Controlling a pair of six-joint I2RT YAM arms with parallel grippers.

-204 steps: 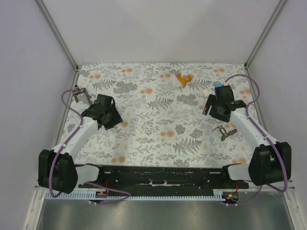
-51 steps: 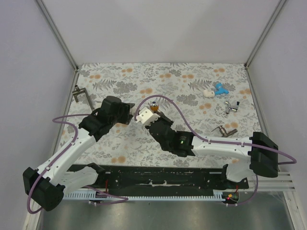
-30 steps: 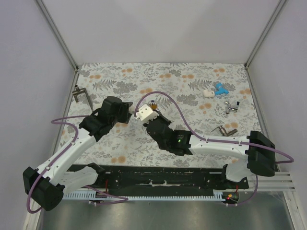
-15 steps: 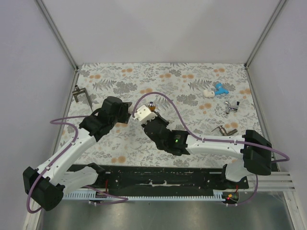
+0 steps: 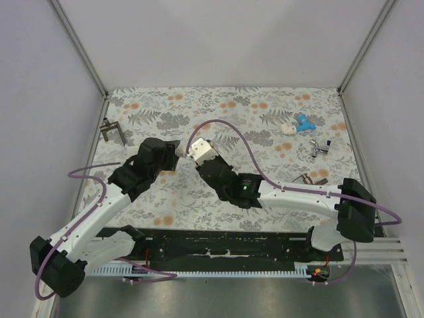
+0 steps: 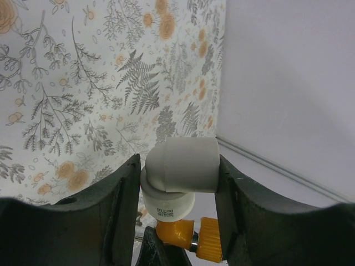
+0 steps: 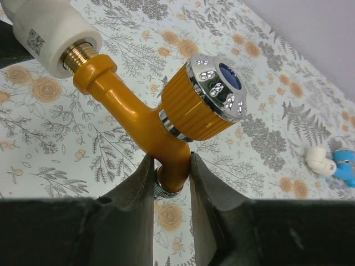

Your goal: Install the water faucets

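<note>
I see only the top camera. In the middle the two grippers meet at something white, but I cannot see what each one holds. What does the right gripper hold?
Observer: The right gripper is shut on the orange faucet, clamping its spout just below the knob.
Operator: And the left one?
Observer: The left gripper holds the white elbow fitting between its fingers.
Operator: Is the faucet fully screwed in?
Observer: Not fully, as far as I can tell: a band of brass thread shows between the faucet and the fitting.
</note>
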